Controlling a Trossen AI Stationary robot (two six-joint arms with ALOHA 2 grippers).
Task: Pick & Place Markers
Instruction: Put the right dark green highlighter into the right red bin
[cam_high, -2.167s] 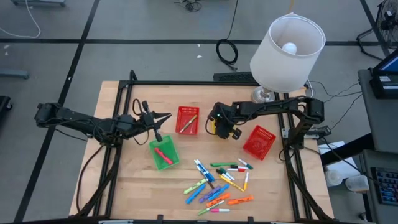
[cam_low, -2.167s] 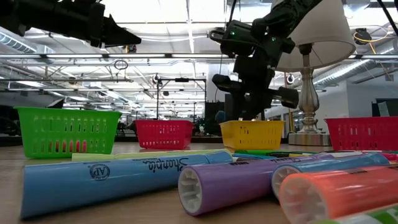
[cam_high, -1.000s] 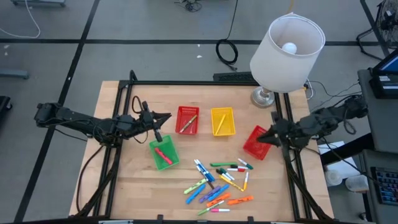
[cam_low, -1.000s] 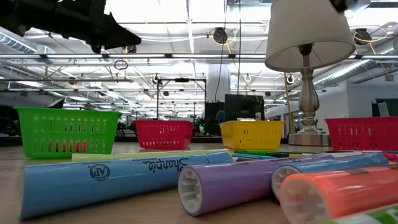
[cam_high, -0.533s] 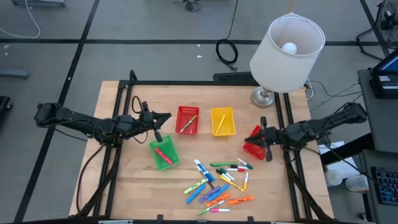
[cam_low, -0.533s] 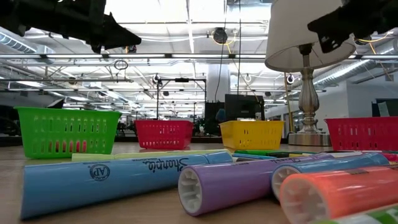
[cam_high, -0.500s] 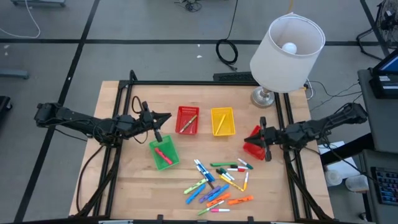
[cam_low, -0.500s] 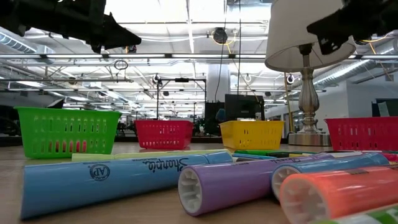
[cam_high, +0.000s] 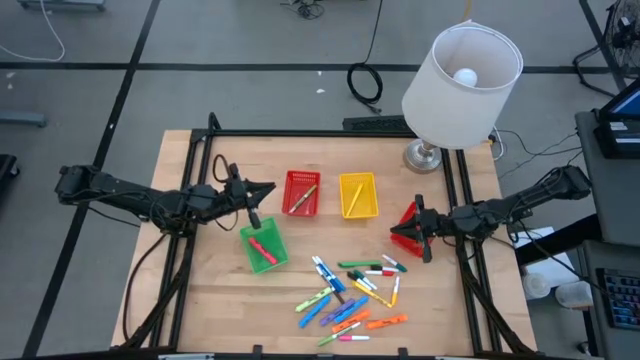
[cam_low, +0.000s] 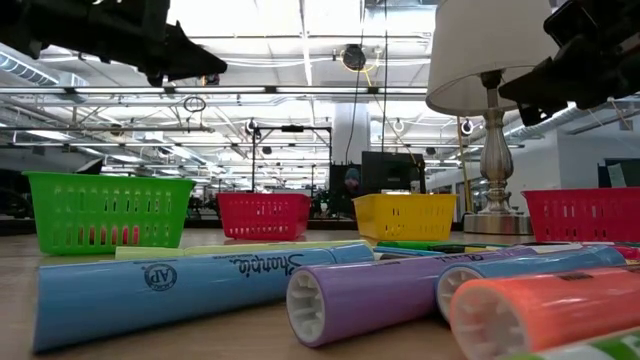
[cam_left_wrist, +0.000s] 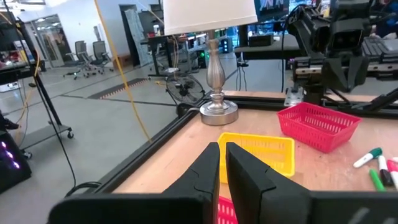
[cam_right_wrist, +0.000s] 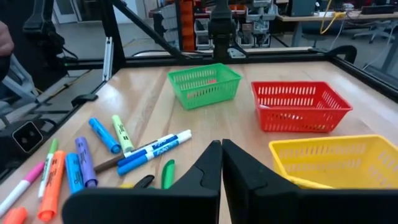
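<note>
While the scattered coloured plastic markers (cam_high: 352, 292) lie loose on the wooden tabletop (cam_high: 200, 300), right gripper (cam_high: 419, 228) and left gripper (cam_high: 262, 188) have fingers together, empty; crowded pens risk double grabs.

Low view, lower left of frame: blue marker (cam_low: 190, 285) lying on its side carries the brand "Sharpie", printed upside down, and a round "AP" seal beside it. No other text legible.
</note>
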